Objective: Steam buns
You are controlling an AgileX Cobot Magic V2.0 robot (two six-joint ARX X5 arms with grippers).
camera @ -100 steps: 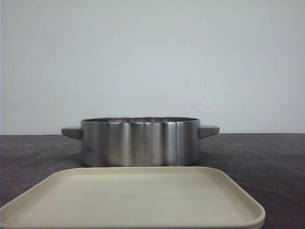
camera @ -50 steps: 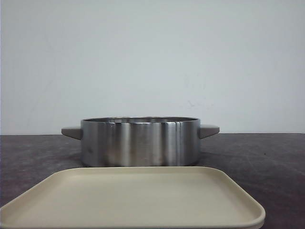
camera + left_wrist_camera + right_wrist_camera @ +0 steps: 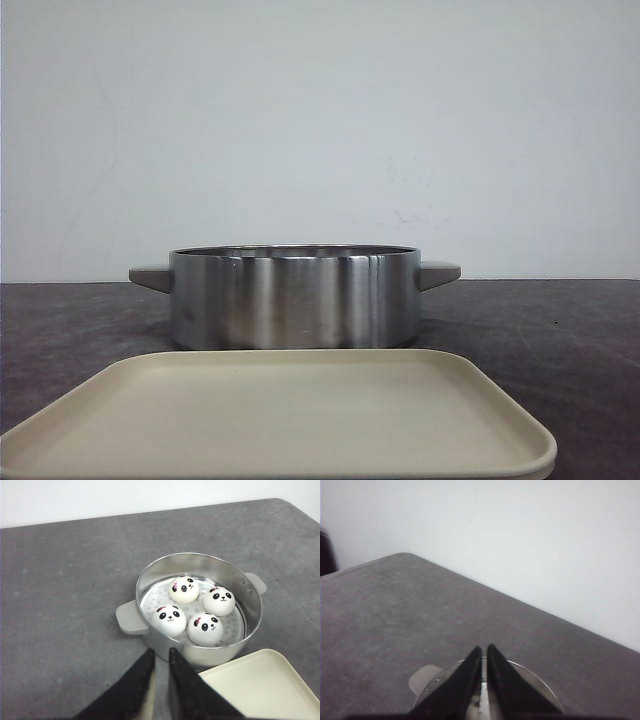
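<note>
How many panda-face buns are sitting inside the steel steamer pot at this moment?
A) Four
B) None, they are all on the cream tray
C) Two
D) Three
A: the left wrist view shows four buns resting on the perforated insert inside the steamer pot, while the cream tray beside it holds none.

No readable text, label, brand or number appeared in any view. The buns (image 3: pixel 192 611) bore only painted panda faces, and the pot (image 3: pixel 294 296) showed bare metal.
</note>
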